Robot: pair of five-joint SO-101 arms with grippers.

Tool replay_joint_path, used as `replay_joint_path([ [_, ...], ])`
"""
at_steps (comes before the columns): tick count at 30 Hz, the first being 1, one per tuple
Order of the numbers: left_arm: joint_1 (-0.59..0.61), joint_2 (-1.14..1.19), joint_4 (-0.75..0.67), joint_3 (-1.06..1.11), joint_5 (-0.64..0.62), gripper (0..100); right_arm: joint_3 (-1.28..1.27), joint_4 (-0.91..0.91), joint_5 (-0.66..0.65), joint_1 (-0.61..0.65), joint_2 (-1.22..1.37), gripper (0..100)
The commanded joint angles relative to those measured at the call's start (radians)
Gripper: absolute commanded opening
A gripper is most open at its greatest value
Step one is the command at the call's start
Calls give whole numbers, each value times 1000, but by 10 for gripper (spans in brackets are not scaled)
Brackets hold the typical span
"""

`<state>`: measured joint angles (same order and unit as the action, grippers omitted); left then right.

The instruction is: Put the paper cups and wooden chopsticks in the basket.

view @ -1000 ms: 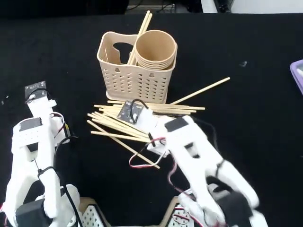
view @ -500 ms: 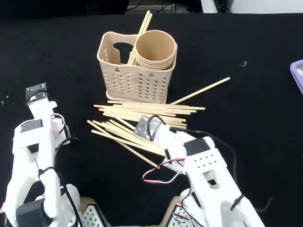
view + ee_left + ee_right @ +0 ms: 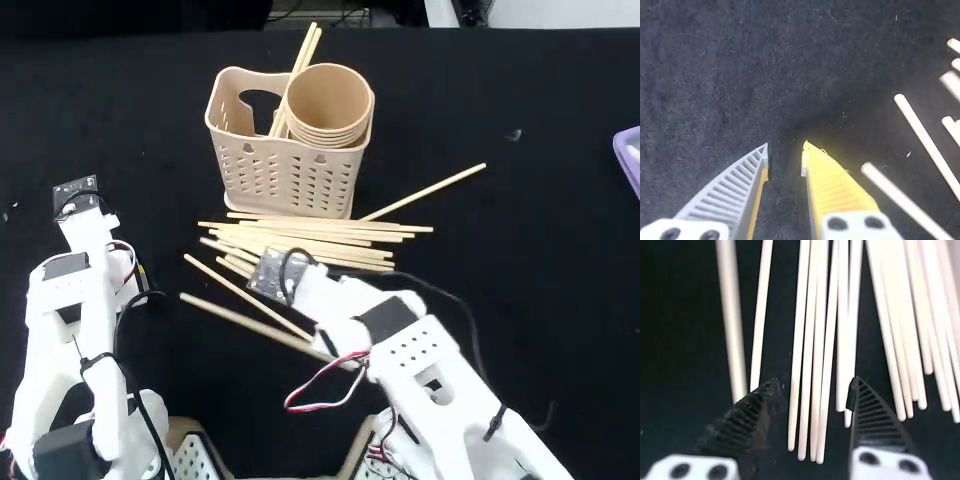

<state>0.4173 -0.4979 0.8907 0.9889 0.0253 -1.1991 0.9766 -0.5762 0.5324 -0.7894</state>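
Lying loose on the black cloth worktop [image 3: 560, 250], the pale wooden chopsticks [image 3: 320, 232] form a spread heap beneath the right fingers [image 3: 875, 425]. Those fingers stand wide apart and grip nothing. Several stick ends sit in the gap between them, two more sticks lie outside one finger, and the rest fan out past the other.

Beyond the heap from these fingers stands the beige perforated plastic basket [image 3: 270, 172], upright. A nested stack of tan paper cups [image 3: 328, 100] fills one compartment, and a few chopsticks lean out over its far rim. One stick lies at an angle off the far side of the heap.

The left fingers [image 3: 832, 185], one grey and one yellow, are slightly parted and empty, over bare worktop. Two stick ends lie just beside the yellow finger.
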Motion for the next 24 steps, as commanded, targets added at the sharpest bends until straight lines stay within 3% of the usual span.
replay_joint_path([
  [1, 8, 0, -8, -5, 11, 120, 22, -87, 11, 20, 73, 235],
  [10, 8, 0, -8, -5, 12, 120, 220, -161, 11, 15, 527, 273],
  [13, 8, 0, -8, -5, 12, 120, 266, -155, 15, 15, 605, 152],
  [15, 8, 0, -8, -5, 12, 120, 269, -160, 17, 12, 595, 5],
  [24, 8, 0, -9, -5, 12, 120, 260, -57, 78, -169, 251, 10],
])
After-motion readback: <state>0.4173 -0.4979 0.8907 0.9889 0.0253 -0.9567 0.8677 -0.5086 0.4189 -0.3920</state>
